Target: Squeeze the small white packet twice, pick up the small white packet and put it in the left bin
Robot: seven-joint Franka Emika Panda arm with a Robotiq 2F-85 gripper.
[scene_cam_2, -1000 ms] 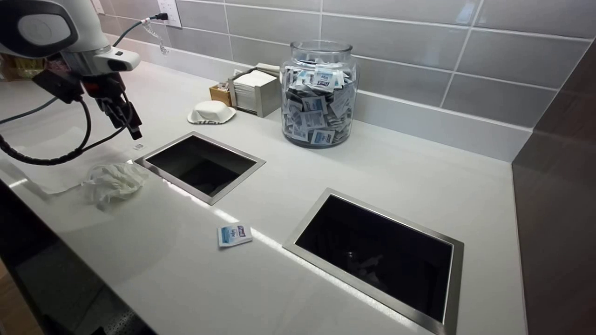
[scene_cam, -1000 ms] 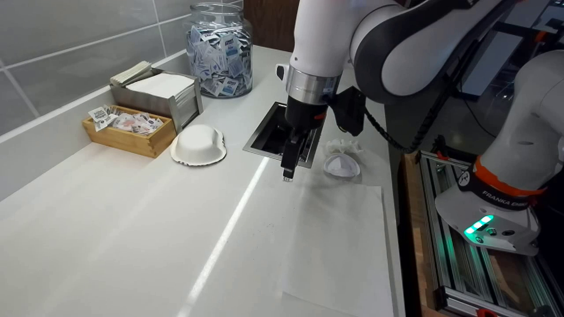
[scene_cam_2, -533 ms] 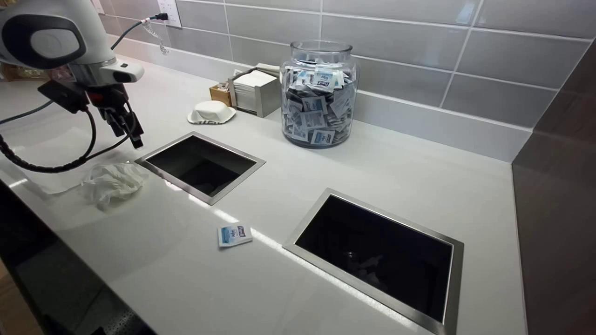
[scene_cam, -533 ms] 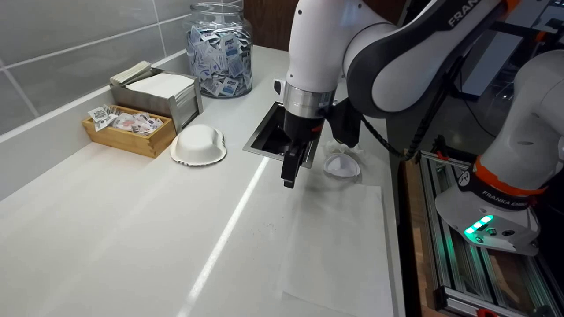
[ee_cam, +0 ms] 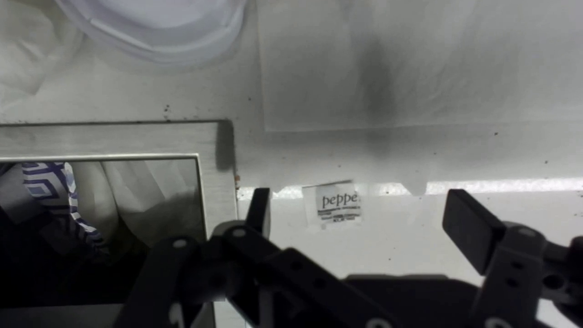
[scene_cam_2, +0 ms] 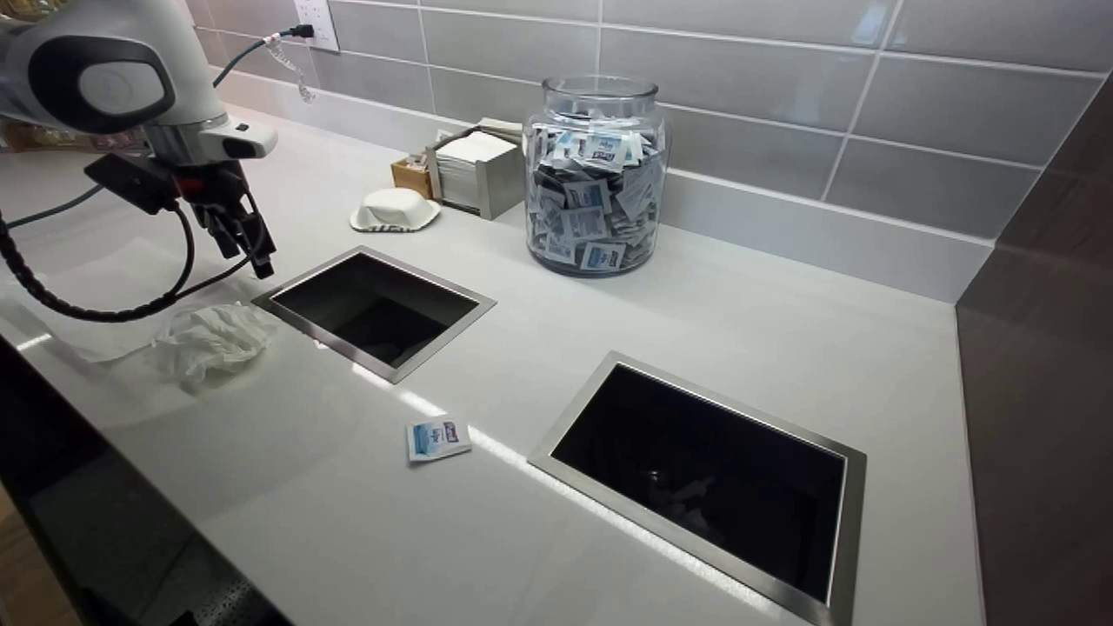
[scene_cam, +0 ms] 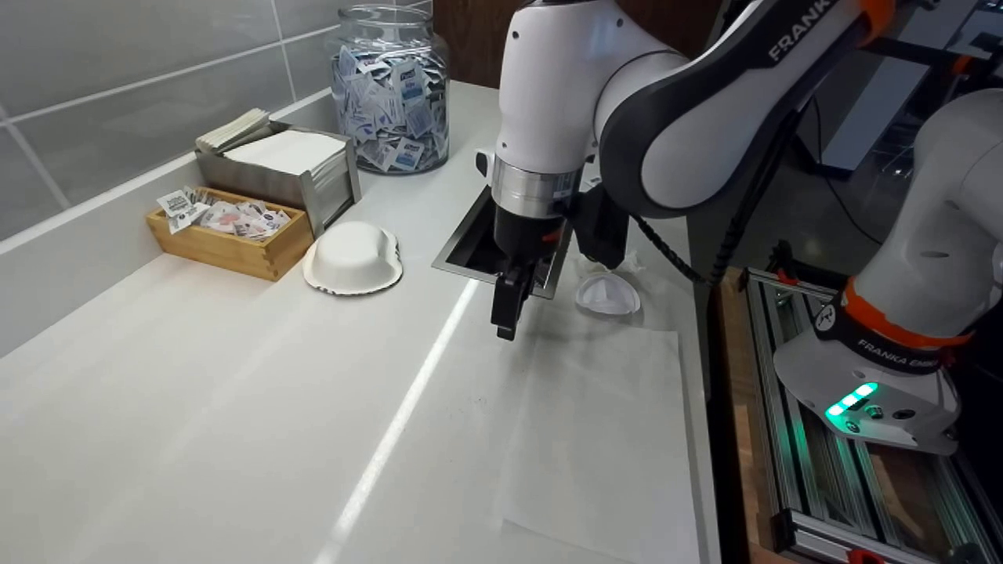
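The small white packet, with dark print, lies flat on the counter in the wrist view. It is just right of the near bin's rim there. My gripper is open and empty, its fingers wide apart. The packet is between them in that view, closer to the left finger. In both exterior views the gripper points down above the counter and hides the packet. The left bin's metal rim lies right beside the gripper in an exterior view.
A second bin is farther right. A crumpled white paper wad, a round white lid and a paper sheet lie near. An upturned bowl, a packet jar and a wipe packet stand farther off.
My gripper has moved down slightly and shifted a little, towards the bin in an exterior view. The packet, visible in both exterior views a second ago, is now hidden behind it.
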